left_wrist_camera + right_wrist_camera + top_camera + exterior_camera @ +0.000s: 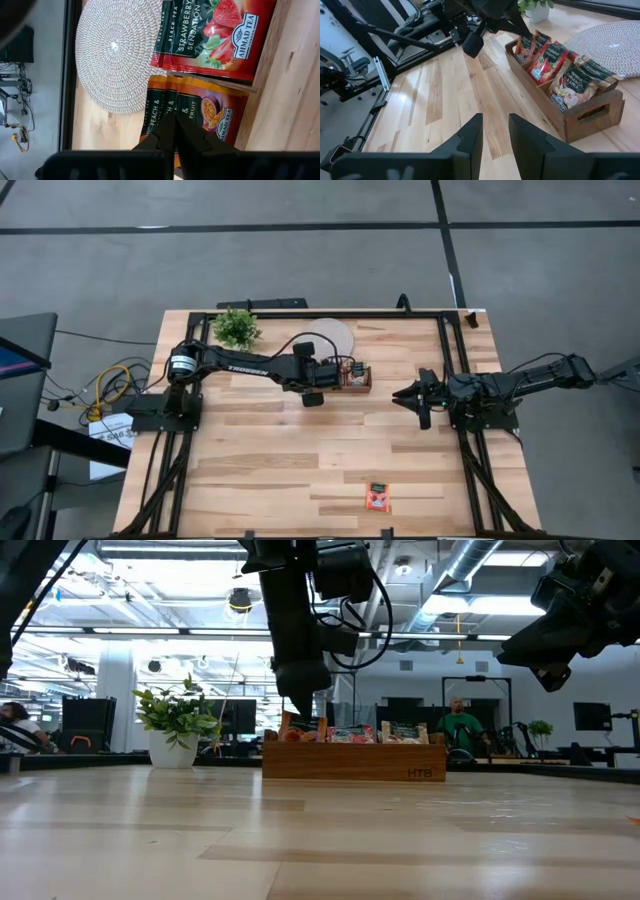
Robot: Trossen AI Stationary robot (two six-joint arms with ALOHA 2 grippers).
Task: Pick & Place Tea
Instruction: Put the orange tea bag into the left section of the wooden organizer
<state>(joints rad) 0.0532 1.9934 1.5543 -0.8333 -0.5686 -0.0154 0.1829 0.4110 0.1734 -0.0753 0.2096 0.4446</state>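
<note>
High view: the left arm reaches across the table [300,460] to the tray [354,376], which sits just beside the woven disc [327,335]. A plant [237,328] stands near the table's far left corner. The left gripper [175,135] hangs over the tray's end compartment with its fingers pressed together, holding nothing. In the left wrist view its tips point down at orange sachets [200,112] marked peach and passion fruit; red strawberry sachets [215,35] fill the next compartment. Whether the tips touch the orange sachets cannot be told.

From the right wrist view, the tray [580,117] has 3 compartments, all holding upright sachets, the nearest ones pale with a vanilla label [570,90]. The right gripper [495,132] hovers above bare table, well apart from the tray, its fingers parted and empty. In the high view that right gripper [410,393] sits near the table's right edge.

1 red sachet [378,498] lies flat near the table's front edge, alone, well apart from both grippers.

In the low view the tray [352,760] stands beneath the left gripper, with a person in green [460,730] in the room beyond.
</note>
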